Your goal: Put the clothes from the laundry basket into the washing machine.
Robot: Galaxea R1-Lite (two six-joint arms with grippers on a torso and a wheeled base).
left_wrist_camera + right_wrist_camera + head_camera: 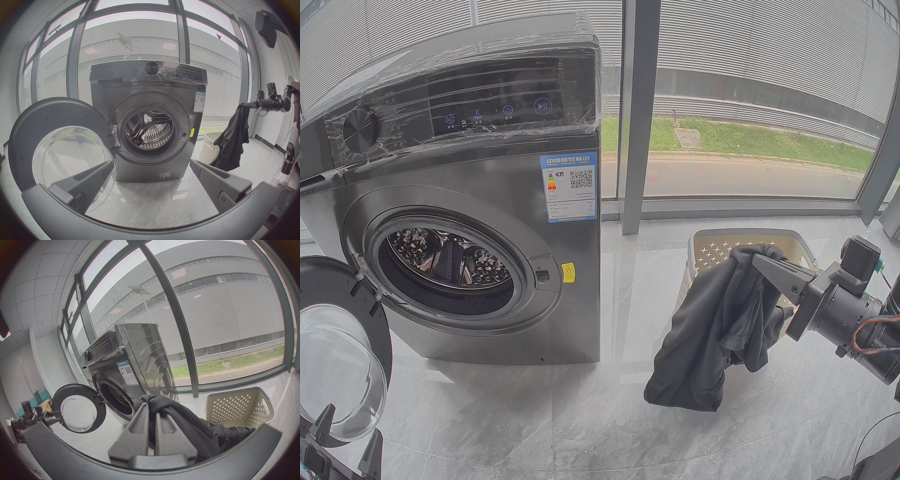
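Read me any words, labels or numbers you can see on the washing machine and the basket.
Blue-and-white energy label on the grey steel washing machine: Chinese print and a square code, too small to read.
Small yellow sticker beside the door opening: unreadable.
Dark control panel: lit icons, captions blurred.
Beige plastic laundry basket: no text.

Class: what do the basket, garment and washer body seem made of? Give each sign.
The basket looks like matte beige plastic, with moulded star holes; the garment is soft dark fabric, hanging in folds, mesh-textured; the washer is probably brushed grey metal, by its sheen.
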